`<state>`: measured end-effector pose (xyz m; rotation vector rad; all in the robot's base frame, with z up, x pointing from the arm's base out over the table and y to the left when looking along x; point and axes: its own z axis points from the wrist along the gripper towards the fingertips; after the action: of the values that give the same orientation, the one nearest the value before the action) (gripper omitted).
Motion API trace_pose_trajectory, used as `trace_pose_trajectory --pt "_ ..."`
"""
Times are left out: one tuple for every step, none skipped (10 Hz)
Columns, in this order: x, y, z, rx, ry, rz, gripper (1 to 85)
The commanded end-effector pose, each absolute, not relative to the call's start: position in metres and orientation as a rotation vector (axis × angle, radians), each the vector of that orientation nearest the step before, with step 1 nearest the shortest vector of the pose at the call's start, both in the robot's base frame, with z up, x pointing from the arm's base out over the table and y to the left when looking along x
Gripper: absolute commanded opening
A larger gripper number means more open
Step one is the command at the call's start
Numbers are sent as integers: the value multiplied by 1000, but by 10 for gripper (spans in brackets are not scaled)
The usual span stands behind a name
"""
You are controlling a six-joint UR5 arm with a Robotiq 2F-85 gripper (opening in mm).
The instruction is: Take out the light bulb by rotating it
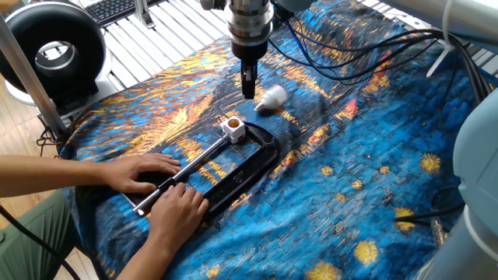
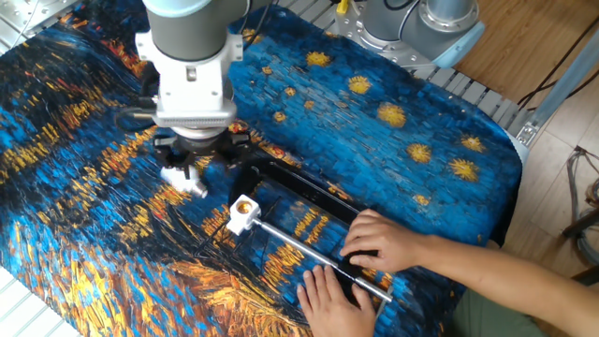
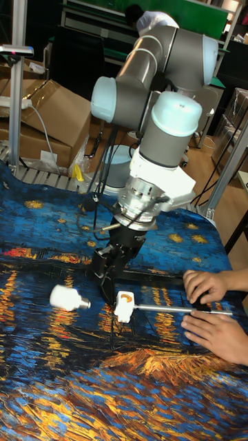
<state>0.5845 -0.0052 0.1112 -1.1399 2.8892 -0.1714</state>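
Light bulb (image 3: 66, 297): out, lying on tabletop (image 1: 373, 202) left of socket (image 3: 125, 306). End effector (image 3: 109, 286): empty, slightly parted; lift it straight, avoid nudging bulb.

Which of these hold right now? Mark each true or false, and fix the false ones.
1. The light bulb lies on its side on the cloth. True.
2. The bulb is still screwed into the socket. False: the socket's brass hole is empty and the bulb lies apart from it.
3. The gripper is holding the bulb. False: it holds nothing; the bulb lies beside it.
4. Two hands press on the metal rod joined to the socket. True.
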Motion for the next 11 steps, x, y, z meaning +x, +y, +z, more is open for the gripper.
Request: trace_pose_trajectory --pt "592 -10 120 -763 2942 -185 483" --pt "592 -10 122 -636 2957 -178 467" --pt "593 -14 126 -554 2960 -194 443" --pt "589 -13 130 -459 2972 -180 400" --pt "589 -9 132 -329 2977 -151 343" --pt "589 0 131 -206 2988 -89 270" --pt "585 -3 129 -159 3007 -101 267" --pt "580 2 129 -85 3027 -66 230" --pt "569 -4 125 -71 3069 -93 150" --pt "568 -1 121 -82 3086 -79 140" --pt "569 2 118 -117 3086 -63 133"
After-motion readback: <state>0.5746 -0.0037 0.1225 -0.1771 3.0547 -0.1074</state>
